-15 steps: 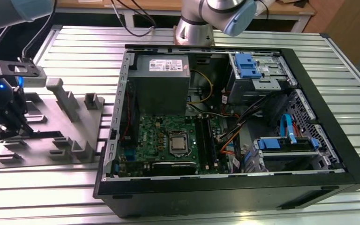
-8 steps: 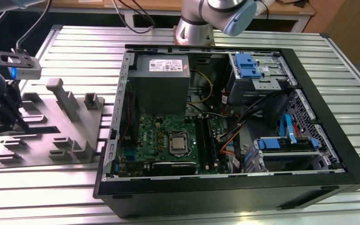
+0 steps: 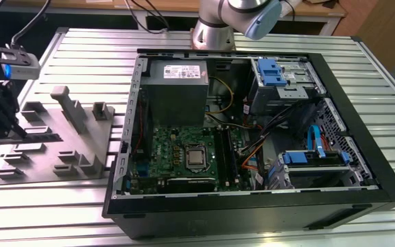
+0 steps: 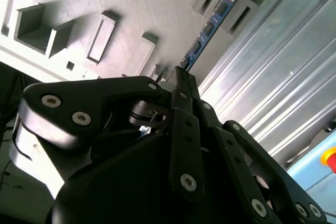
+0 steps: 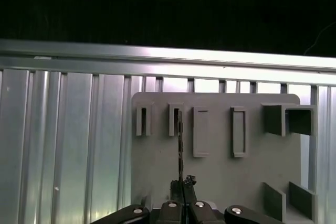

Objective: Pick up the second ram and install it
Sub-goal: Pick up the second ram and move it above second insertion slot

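1. Gripper (image 3: 17, 135) at nine o'clock in the exterior view, narrowed and pinched around the middle of the second ram (image 4: 210, 27).
2. Ram on edge above slotted posts of the grey holder tray (image 3: 39, 177), apparently already lifted clear.
3. Judged early: grasp made; the carry and the seating on the motherboard (image 3: 177, 149) not yet done.
4. At three o'clock of the tray, open computer case (image 3: 252, 211) holding the motherboard, a power supply (image 3: 177, 77) at its twelve o'clock, and blue-tabbed drive cages (image 3: 280, 77).

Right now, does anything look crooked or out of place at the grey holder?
Nothing stands out. The second ram is held on edge above the grey holder slots, the end effector shut near its middle.
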Motion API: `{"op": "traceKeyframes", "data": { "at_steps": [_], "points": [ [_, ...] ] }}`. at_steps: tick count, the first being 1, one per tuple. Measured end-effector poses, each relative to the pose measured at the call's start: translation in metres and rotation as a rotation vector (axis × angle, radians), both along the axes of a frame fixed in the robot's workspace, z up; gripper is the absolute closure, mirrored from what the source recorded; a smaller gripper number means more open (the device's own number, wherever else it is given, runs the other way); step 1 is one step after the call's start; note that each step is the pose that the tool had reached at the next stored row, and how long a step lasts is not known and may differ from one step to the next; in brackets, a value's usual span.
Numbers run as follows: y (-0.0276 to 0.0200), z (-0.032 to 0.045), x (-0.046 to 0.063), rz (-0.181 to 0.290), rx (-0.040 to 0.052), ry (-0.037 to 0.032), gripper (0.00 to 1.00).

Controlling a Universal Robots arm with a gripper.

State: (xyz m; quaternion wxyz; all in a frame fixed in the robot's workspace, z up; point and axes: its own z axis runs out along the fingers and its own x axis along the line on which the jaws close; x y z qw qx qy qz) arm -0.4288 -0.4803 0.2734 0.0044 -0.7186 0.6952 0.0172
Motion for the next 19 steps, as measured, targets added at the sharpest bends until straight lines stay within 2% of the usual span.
{"op": "traceKeyframes", "data": {
  "at_steps": [19],
  "points": [
    [0.0019, 0.0489, 0.000, 0.000, -0.0002, -0.0003, 0.89]
  ]
}}
